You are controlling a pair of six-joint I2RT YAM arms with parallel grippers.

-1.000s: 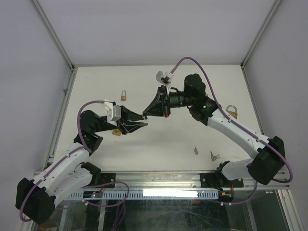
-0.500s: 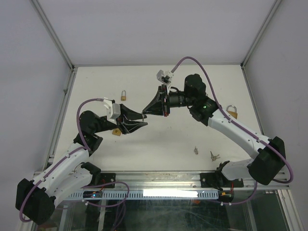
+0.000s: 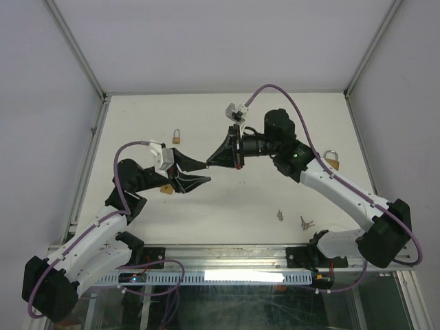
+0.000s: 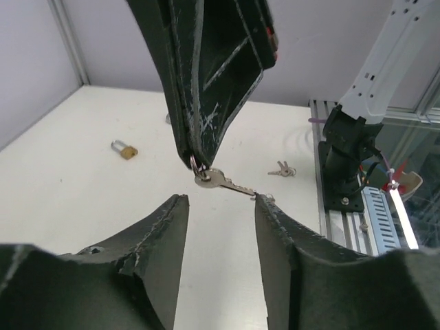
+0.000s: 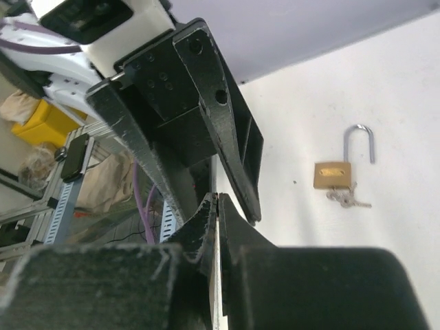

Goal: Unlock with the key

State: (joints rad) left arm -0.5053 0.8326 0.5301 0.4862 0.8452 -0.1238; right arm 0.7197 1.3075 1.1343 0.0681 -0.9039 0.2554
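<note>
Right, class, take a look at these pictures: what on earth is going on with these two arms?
The right hand is shut on a key, which hangs from its fingertips in the air above the table. The left hand is open just below, one finger on each side of the key. Neither hand holds a lock: a small padlock lies near the back and a larger padlock lies beside the right arm.

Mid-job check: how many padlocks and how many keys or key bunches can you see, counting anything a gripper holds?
Padlocks: 4 (far one, right one, near-left one, one under the right arm)
Loose keys or bunches: 3 (one left, two right)
Held key in the right gripper: 1
Total: 8
</note>
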